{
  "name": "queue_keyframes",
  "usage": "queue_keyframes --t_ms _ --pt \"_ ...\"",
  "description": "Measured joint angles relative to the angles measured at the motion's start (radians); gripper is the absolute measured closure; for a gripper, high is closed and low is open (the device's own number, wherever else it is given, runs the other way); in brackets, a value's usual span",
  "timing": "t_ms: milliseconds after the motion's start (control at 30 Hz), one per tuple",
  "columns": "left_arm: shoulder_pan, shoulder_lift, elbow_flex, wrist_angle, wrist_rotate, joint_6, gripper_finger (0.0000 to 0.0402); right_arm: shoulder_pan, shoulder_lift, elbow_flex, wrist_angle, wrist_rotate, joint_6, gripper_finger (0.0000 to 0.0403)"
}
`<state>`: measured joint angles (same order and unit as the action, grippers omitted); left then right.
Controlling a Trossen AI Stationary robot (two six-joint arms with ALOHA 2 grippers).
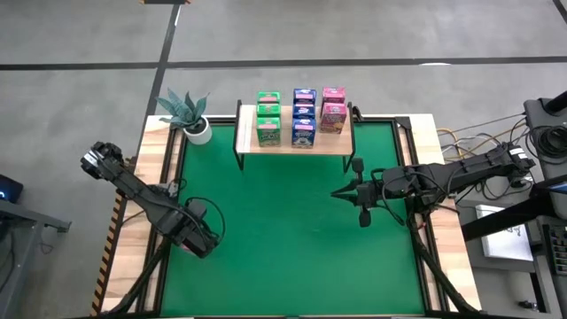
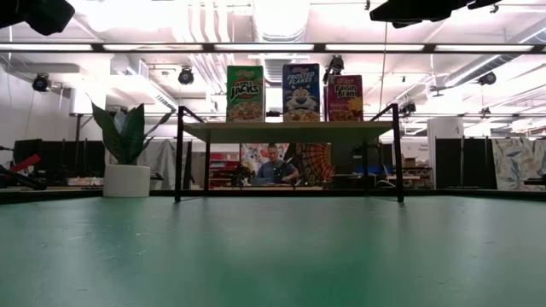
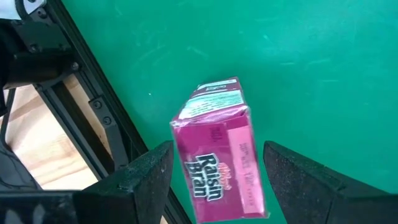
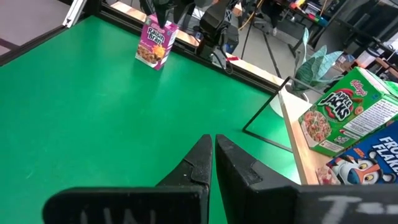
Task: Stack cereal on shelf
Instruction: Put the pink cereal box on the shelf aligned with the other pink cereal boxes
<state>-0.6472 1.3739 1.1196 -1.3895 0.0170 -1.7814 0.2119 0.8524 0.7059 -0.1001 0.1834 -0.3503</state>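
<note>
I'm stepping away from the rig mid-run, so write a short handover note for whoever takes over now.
Left gripper: open around the last pink cereal box, which stands on the green table near its left edge.
Right gripper: shut, empty, above the table's right side.
Done: green boxes, blue boxes and two pink boxes are on the shelf.
Left: grip the last pink box and stack it on the pink pile.

Both arms (image 1: 146, 197) are dark, jointed and slim; the left has a white end cap, the right (image 1: 461, 173) carries cables.
</note>
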Motion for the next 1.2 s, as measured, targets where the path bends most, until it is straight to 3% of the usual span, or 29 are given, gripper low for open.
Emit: queue_keyframes --t_ms 1000,1200 --pt "0.000 0.000 -0.051 0.040 0.005 -0.005 0.0171 0.000 0.000 0.000 -0.009 0.000 0.011 0.0394" --pt "0.000 0.000 -0.051 0.044 0.006 -0.005 0.0209 0.000 0.000 0.000 -0.021 0.001 0.011 0.0394"
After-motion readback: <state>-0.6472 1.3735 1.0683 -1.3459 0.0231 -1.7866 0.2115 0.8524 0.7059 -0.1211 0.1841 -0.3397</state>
